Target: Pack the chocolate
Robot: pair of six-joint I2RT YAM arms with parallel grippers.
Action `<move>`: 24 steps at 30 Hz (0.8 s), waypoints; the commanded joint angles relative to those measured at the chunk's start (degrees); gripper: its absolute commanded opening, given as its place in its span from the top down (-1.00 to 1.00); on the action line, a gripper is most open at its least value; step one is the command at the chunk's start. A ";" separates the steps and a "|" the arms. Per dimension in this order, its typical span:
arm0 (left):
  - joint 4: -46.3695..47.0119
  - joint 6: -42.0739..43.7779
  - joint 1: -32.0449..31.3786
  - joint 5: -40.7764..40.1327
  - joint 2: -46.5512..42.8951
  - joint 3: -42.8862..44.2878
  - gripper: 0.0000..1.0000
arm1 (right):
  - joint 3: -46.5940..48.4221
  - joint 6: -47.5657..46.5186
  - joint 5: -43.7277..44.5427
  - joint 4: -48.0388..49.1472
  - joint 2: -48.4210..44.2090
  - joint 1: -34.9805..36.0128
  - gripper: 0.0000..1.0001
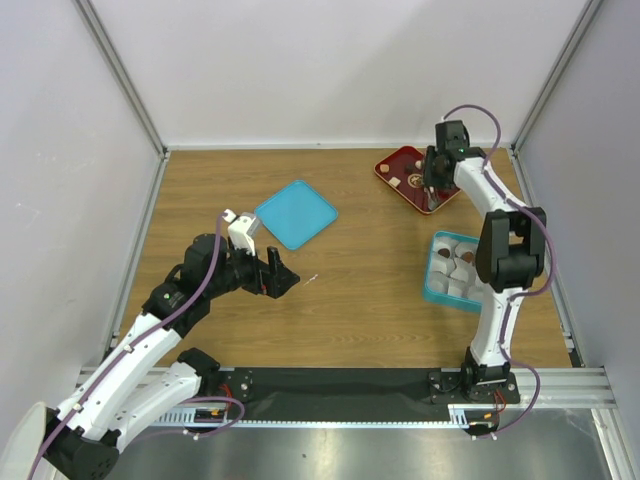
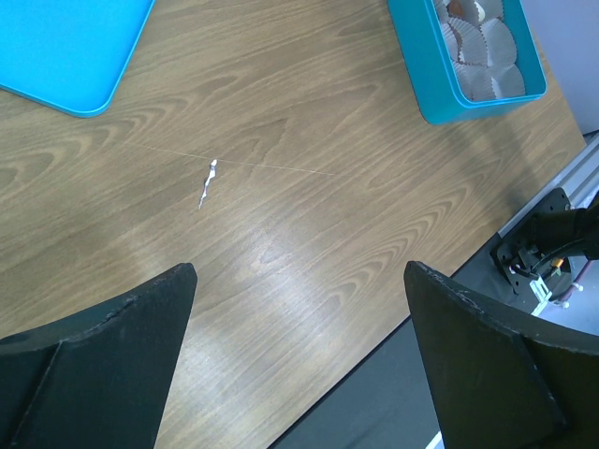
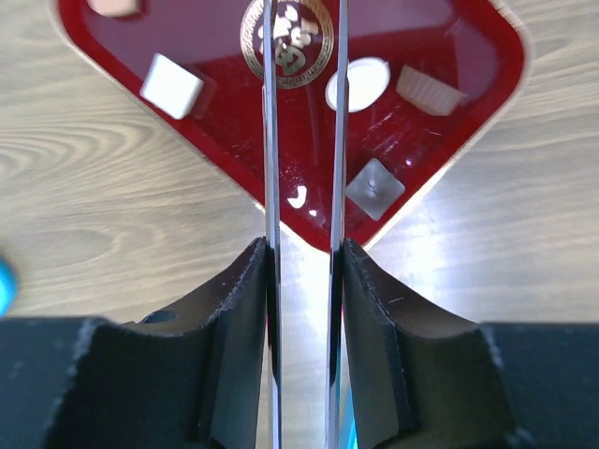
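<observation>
Several small chocolate pieces lie on the dark red tray [image 1: 400, 163] at the back right: a white square [image 3: 171, 85], a cream round one [image 3: 357, 84], a tan ridged one [image 3: 429, 91] and a pale square one [image 3: 374, 187]. My right gripper [image 3: 304, 248] is shut on metal tongs [image 3: 270, 140] and hovers over the tray [image 3: 206, 37]. The tong blades stand slightly apart, reaching past the gold emblem, with nothing between them. In the top view the right gripper [image 1: 432, 178] is above the tray. The teal box [image 1: 436, 270] holds white paper cups, some with dark pieces. My left gripper [image 1: 283, 275] is open and empty over bare table, as the left wrist view [image 2: 299, 271] shows.
A teal lid [image 1: 296, 213] lies flat at the table's middle back, also in the left wrist view [image 2: 65, 47]. A small white scrap [image 2: 207, 182] lies on the wood. The teal box [image 2: 426, 70] sits near the right edge. White walls enclose the table.
</observation>
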 commanded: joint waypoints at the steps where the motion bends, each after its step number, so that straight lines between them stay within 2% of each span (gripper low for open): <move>1: 1.30 1.11 0.45 1.02 -0.05 0.43 -0.99 | 0.00 1.06 1.79 -0.93 -7.97 0.59 0.35; 5: 1.48 1.11 0.45 1.72 0.39 0.51 -0.99 | -4.13 2.20 2.32 -3.21 -13.07 1.38 0.36; 13: 2.00 1.11 0.62 2.16 0.30 0.60 -0.99 | -19.58 7.04 2.59 -10.69 -32.02 3.58 0.35; 19: 2.44 1.02 0.71 3.30 0.39 0.60 -0.99 | -27.14 7.65 1.88 -18.59 -44.07 3.76 0.33; 24: 2.35 0.85 0.80 3.30 -0.66 0.25 -0.99 | -33.31 10.64 -2.15 -22.64 -50.69 3.41 0.33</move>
